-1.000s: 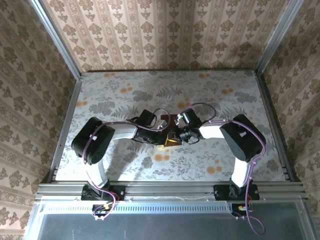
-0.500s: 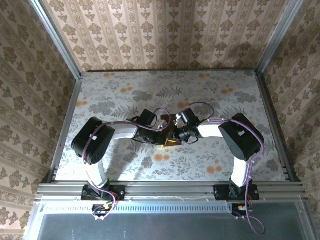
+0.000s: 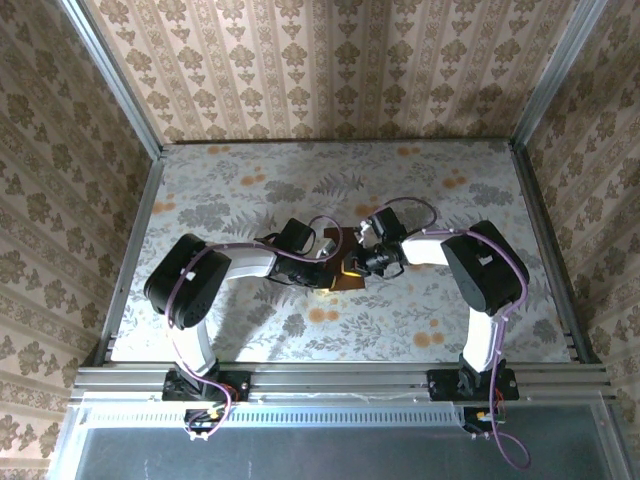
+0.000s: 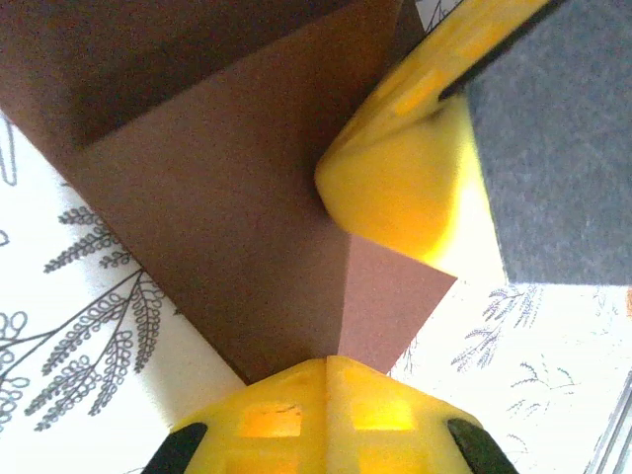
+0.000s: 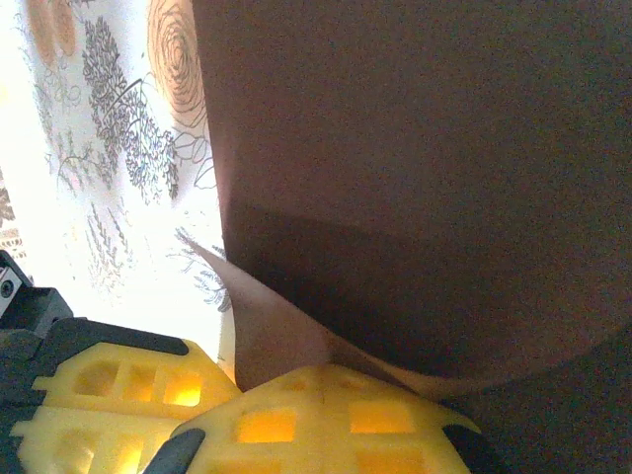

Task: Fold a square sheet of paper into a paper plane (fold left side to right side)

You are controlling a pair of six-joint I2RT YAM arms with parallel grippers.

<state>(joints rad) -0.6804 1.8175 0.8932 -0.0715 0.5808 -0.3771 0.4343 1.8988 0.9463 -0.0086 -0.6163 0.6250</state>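
Two clenched grippers meet on the square sheet of paper (image 3: 345,272) at the middle of the table (image 3: 450,200).
The sheet (image 4: 227,227) lies partly folded with a flap raised. Its crease runs to the closed tips of the left gripper (image 4: 326,370), and the right gripper (image 5: 326,383), also closed, presses just beside. I cannot tell if either pinches paper. The likely risk is that a dragging tip slides the thin sheet, so the crease sets skewed, or the flap springs back or crumples.

Black shoulder housings (image 3: 185,280), white forearm links (image 3: 245,262), purple cables (image 3: 320,222) along both arms, yellow lattice-cut left hand (image 4: 326,367).
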